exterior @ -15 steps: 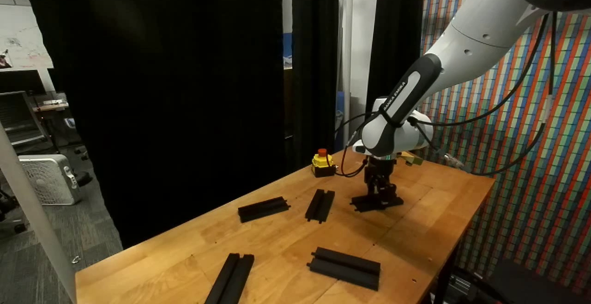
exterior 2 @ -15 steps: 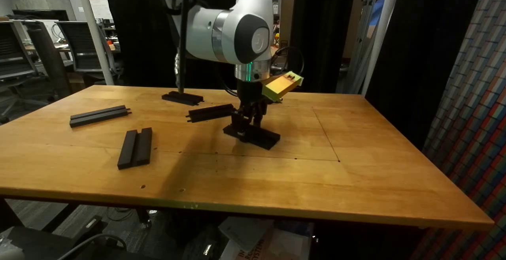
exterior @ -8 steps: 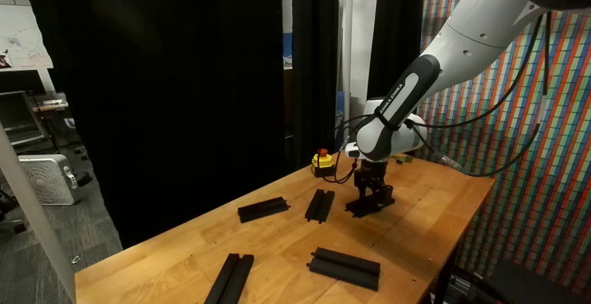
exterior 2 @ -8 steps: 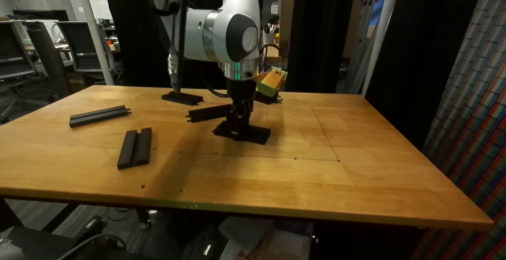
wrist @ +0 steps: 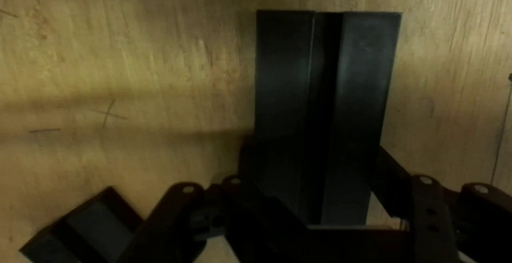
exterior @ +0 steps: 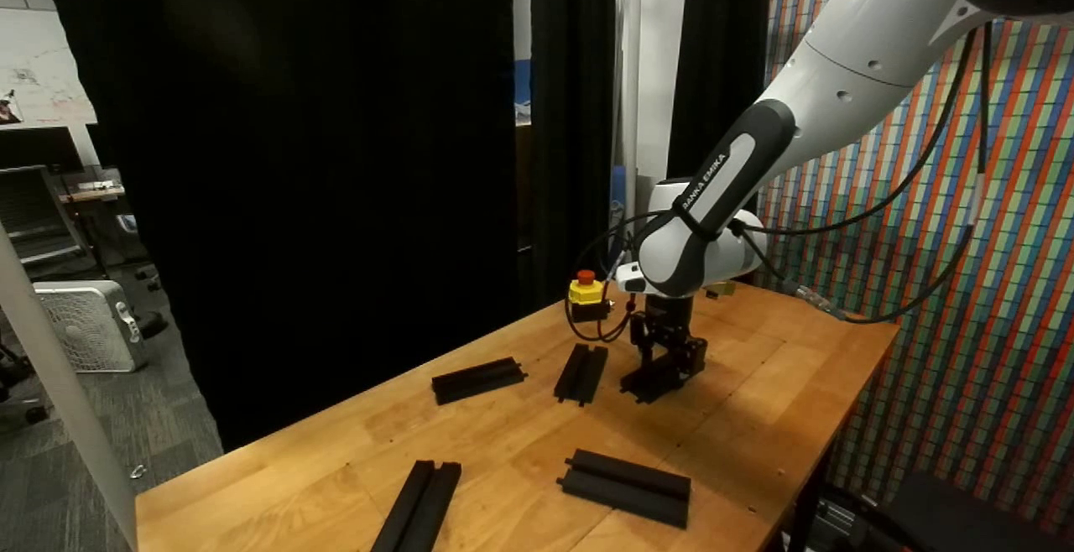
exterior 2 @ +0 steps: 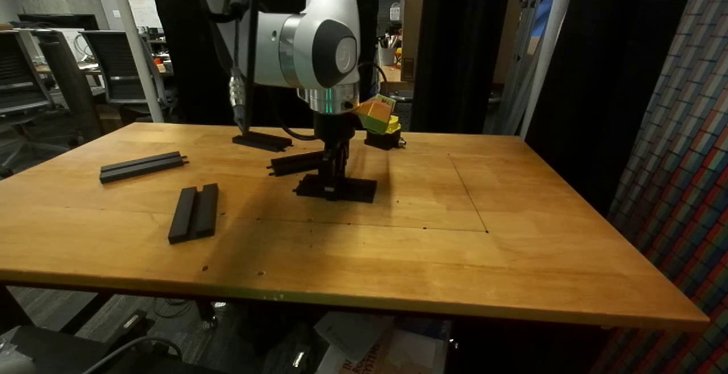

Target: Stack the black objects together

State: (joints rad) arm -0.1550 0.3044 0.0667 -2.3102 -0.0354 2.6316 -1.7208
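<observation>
A: What was happening at the wooden table (exterior 2: 426, 271)?

B: The Franka Panda arm (exterior: 822, 107) hung over it, and the Robotiq gripper (wrist: 314, 157) was clamped across a grooved black bar (wrist: 324, 111), its jaws pressed to both long sides.

A: Which step was in hand, then?

B: An early one, I'd have said: shifting one bar along the table before any stacking. The nearest loose bar (exterior: 581, 374) lay close by, three other loose bars (exterior: 627, 487) farther off, all singly, so no stack had been started.

A: Was the held bar off the table?

B: I couldn't tell. It sat flat and very low in both exterior views.

A: And what did the next move call for?

B: Probably opening the jaws to let the bar go where it was, then a move over to the nearest loose bar, which lay aslant to it in the wrist view.

A: Any writing?

B: On a white sheet (exterior 2: 406, 348) under the table I read "SYSTEMS"; the rest was blurred. The lettering (exterior: 706, 182) on the arm ended "ANKA EMIKA", its start unclear. A round emblem (exterior 2: 345, 55) there was too faint to make out.
</observation>
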